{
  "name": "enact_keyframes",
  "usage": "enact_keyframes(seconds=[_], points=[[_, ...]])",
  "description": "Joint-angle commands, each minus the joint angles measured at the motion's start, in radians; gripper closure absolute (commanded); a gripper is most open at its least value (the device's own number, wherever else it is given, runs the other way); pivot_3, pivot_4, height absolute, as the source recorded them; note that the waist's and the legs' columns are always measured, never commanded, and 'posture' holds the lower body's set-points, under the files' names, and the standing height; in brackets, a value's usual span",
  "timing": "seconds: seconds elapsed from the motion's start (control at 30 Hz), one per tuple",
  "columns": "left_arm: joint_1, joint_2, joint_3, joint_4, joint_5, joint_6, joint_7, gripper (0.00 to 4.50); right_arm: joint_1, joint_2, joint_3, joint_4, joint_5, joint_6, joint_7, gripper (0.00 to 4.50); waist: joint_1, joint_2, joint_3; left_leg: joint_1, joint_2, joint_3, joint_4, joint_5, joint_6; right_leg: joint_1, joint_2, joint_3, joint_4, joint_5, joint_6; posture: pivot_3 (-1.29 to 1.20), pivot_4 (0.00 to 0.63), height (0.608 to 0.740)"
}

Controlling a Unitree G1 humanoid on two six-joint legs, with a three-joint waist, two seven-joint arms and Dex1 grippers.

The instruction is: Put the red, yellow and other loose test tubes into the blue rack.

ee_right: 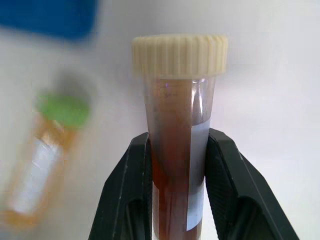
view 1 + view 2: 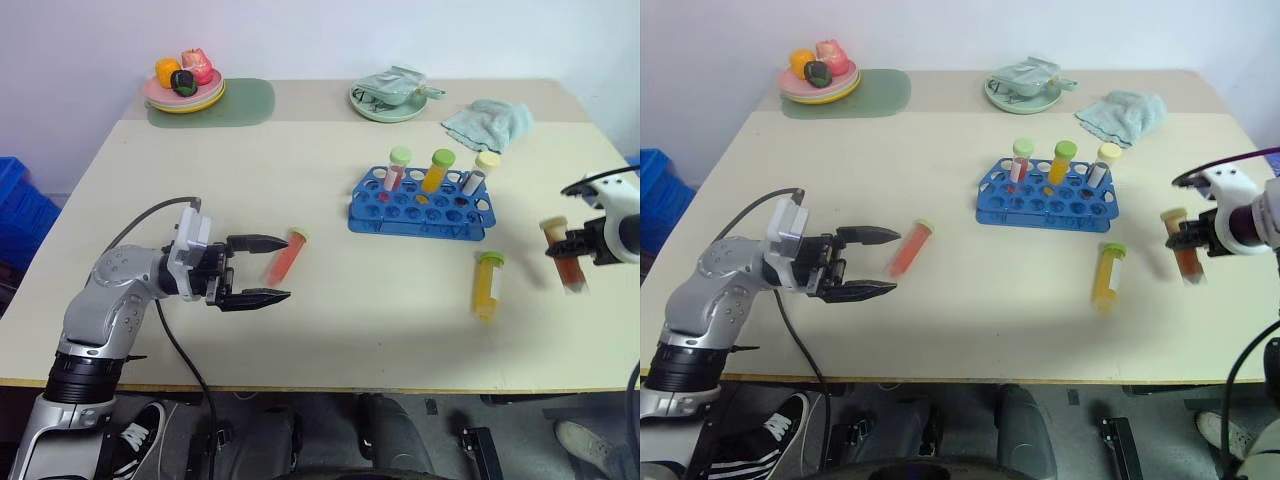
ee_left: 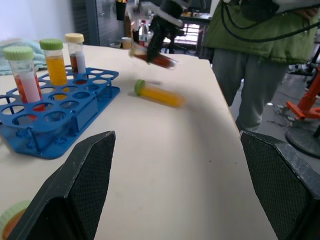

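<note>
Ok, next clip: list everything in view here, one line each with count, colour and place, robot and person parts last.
Blue rack: one, centre-right of the table.
Tubes standing in the rack: three, red, orange and greyish, back row.
Red tube: one, lying on the table by the left gripper's fingertips.
Yellow tube: one, green cap, lying in front of the rack.
Brown tube: one, cream cap, clamped in the right gripper, off the table.
Plate of toy fruit: one, pink and yellow, far left corner, on a green mat.
Green plate: one, far edge, crumpled wrapper on it.
Cloth: one, pale green, far right.
Left gripper: open, level.
Right gripper: shut on the brown tube.
Person: one, green jacket, beside the table.
</note>
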State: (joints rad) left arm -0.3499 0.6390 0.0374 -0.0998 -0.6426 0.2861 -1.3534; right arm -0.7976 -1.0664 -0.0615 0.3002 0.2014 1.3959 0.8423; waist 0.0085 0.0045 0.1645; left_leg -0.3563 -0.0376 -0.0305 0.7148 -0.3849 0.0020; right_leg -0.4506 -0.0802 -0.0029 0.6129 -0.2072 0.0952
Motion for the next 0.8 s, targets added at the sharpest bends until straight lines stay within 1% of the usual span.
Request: enact_keyframes(seconds=[0.03,0.1,0.17,0.27,0.33,0.37,0.43,0.5,0.57,0.63,0.73,0.8], points=[[-0.039,-0.008,0.024,0.020,-0.001,-0.032,-0.003,0.38,0.092,0.160,-0.361,-0.259,0.036,-0.024,-0.144,3.67,0.002,0.000,0.000,0.000,0.000,-0.001,0.000,0.000,0.000,0.000,0.001,0.000,0.000,0.000,0.000,0.00,0.150,0.740],[-0.062,-0.014,0.026,0.041,0.001,-0.033,0.002,0.38,0.170,0.265,-0.466,-0.412,0.055,-0.085,-0.195,3.67,0.006,0.000,-0.001,0.000,0.000,-0.001,0.000,0.000,0.000,0.000,0.001,0.000,0.000,0.000,0.000,0.00,0.150,0.740],[-0.079,-0.017,0.026,0.056,0.004,-0.036,0.003,0.38,0.178,0.373,-0.562,-0.495,0.060,-0.087,-0.280,3.67,0.005,0.000,-0.001,-0.001,0.000,-0.001,0.001,0.000,0.000,0.000,0.000,0.000,0.001,0.000,0.000,0.00,0.150,0.740],[-0.100,-0.017,0.031,0.079,0.006,-0.039,0.001,0.38,0.233,0.484,-0.602,-0.618,0.089,-0.247,-0.330,3.67,0.004,0.001,0.000,0.000,-0.001,-0.001,0.001,0.000,0.000,0.000,-0.001,0.000,0.001,0.000,0.000,0.00,0.150,0.740],[-0.112,-0.016,0.032,0.101,0.012,-0.048,-0.006,0.38,0.199,0.584,-0.653,-0.644,0.121,-0.329,-0.403,3.67,0.000,0.001,-0.001,0.000,-0.001,-0.001,0.001,0.000,0.000,0.000,-0.001,0.000,0.002,0.000,0.000,0.00,0.150,0.740],[-0.118,-0.017,0.032,0.113,0.015,-0.054,-0.009,0.38,0.200,0.620,-0.657,-0.656,0.136,-0.379,-0.419,3.67,-0.004,0.001,-0.001,0.001,-0.001,-0.001,0.001,0.000,-0.001,0.000,0.000,0.000,0.002,0.000,0.000,0.00,0.150,0.740],[-0.129,-0.022,0.032,0.133,0.021,-0.065,-0.008,0.38,0.238,0.695,-0.638,-0.680,0.157,-0.474,-0.439,3.67,-0.009,0.001,-0.001,0.001,-0.001,-0.001,0.000,0.001,-0.001,0.000,0.000,0.000,0.002,0.000,0.000,0.00,0.150,0.740],[-0.138,-0.027,0.032,0.146,0.026,-0.074,-0.009,0.38,0.281,0.785,-0.614,-0.685,0.161,-0.611,-0.469,3.67,-0.019,0.001,-0.001,0.001,-0.001,-0.001,-0.001,0.001,-0.001,0.000,0.001,0.000,0.002,0.000,0.000,0.00,0.150,0.740],[-0.145,-0.030,0.032,0.154,0.027,-0.077,-0.008,0.38,0.327,0.848,-0.553,-0.686,0.148,-0.711,-0.488,3.67,-0.023,0.001,-0.001,0.001,-0.001,-0.001,-0.001,0.001,-0.001,0.000,0.001,0.000,0.004,0.000,0.000,0.00,0.150,0.740],[-0.155,-0.035,0.037,0.177,0.031,-0.093,-0.008,0.38,0.364,0.888,-0.506,-0.666,0.135,-0.808,-0.500,3.67,-0.026,0.002,0.000,0.001,-0.001,-0.001,-0.001,0.001,-0.001,0.000,0.001,0.000,0.004,0.000,0.000,0.00,0.150,0.740],[-0.164,-0.031,0.039,0.222,0.042,-0.115,-0.024,0.38,0.413,0.899,-0.437,-0.601,0.091,-1.006,-0.484,3.67,-0.026,0.002,-0.001,0.001,-0.002,-0.001,-0.001,0.001,-0.001,0.000,0.001,0.000,0.005,0.000,0.000,0.00,0.150,0.740],[-0.164,-0.028,0.042,0.229,0.038,-0.110,-0.030,0.38,0.408,0.917,-0.436,-0.566,0.101,-1.078,-0.522,3.67,-0.027,0.002,-0.001,0.001,-0.003,0.000,-0.001,0.001,-0.001,0.000,0.001,0.000,0.005,0.000,0.000,0.00,0.150,0.740]])
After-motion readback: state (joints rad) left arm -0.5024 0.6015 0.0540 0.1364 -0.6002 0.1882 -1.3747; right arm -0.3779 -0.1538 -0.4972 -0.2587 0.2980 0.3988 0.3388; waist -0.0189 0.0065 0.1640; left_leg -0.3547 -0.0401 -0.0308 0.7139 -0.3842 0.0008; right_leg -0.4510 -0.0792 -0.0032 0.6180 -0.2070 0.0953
